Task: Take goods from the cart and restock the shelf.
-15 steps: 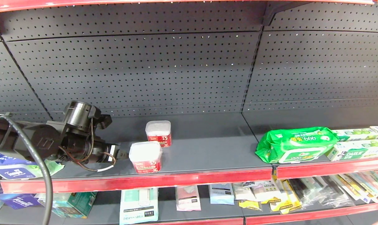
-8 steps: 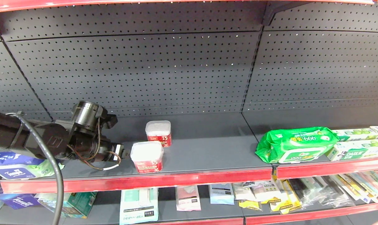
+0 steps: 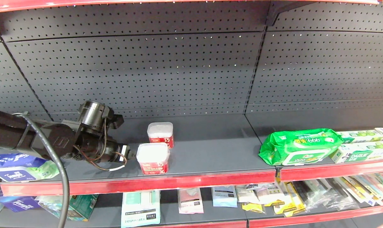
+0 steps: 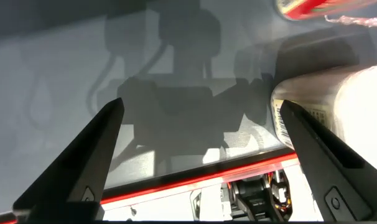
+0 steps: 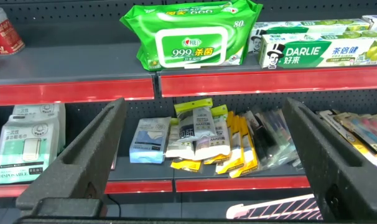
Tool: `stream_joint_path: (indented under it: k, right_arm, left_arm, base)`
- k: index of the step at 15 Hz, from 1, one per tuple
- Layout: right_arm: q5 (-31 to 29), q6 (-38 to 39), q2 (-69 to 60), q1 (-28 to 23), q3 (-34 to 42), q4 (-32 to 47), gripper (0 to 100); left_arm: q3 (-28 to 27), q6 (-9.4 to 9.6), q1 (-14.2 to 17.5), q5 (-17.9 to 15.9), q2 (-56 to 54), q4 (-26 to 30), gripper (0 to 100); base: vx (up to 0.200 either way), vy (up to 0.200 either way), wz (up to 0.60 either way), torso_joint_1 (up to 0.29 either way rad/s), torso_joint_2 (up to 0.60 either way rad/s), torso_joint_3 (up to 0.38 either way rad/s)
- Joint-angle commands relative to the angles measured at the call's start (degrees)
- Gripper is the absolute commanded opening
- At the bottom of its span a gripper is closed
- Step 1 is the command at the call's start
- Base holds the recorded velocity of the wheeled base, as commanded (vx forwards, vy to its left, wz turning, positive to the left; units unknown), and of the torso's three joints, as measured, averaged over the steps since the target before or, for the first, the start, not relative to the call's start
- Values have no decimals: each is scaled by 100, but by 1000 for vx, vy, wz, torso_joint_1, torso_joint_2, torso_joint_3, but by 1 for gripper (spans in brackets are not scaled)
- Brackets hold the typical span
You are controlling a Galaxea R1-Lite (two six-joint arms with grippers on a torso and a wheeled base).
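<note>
Grey metal shelf (image 3: 210, 148) with red front edge, backed by perforated grey panel (image 3: 178, 69). Front tub (image 3: 153, 157), of clear plastic with white filling and red label band, is stood upright near the shelf's front edge; rear tub (image 3: 160, 134), of the same make, is set just behind it toward the back panel, a narrow gap being kept between the two. Left gripper (image 3: 132, 154) is held low over the shelf at the front tub's left side, its fingers spread apart and nothing clasped; in the left wrist view one black finger (image 4: 313, 149) is seen just beside the tub's wall, contact not being discernible. Right gripper (image 5: 204, 106) is held with fingers parted wide and nothing between them, pointed at the shelf front. Green soft pack of wet wipes (image 3: 300, 145) is laid flat at the front edge of the right-hand bay, with green-and-white toothpaste cartons (image 3: 362, 148) just beside it. Blue-and-white tissue pack (image 3: 17, 167) is lodged at the shelf's left end
</note>
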Motion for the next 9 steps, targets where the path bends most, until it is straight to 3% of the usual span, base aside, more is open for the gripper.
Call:
stream_joint_path:
  k: [1, 9]
  right_arm:
    - [4, 0, 7, 0, 0, -1, 100]
    - [4, 0, 7, 0, 0, -1, 100]
  left_arm:
    - [-7, -2, -26, 3, 4, -1, 100]
    - [-33, -2, -131, 30, 56, -1, 100]
  base:
    - [0, 0, 0, 0, 0, 0]
    - [0, 0, 0, 0, 0, 0]
